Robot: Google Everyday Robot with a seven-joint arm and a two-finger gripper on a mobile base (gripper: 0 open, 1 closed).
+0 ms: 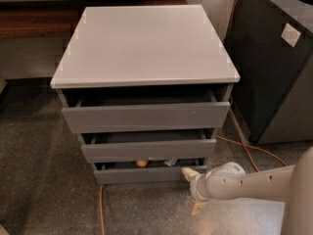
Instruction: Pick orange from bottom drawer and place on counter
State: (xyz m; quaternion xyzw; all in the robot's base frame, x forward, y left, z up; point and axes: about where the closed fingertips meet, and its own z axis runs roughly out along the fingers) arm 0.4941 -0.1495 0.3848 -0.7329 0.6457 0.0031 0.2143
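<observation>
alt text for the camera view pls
A white robot arm's gripper hangs open low by the right front corner of a grey three-drawer cabinet. An orange sits in the slightly open bottom drawer, under the light grey counter.

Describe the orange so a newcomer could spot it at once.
Start at the grey cabinet under the light counter and drop to its bottom drawer. In its open gap sits the orange, small and round, unlike the pale object to its right; the gripper hangs further right, jaws open.
</observation>
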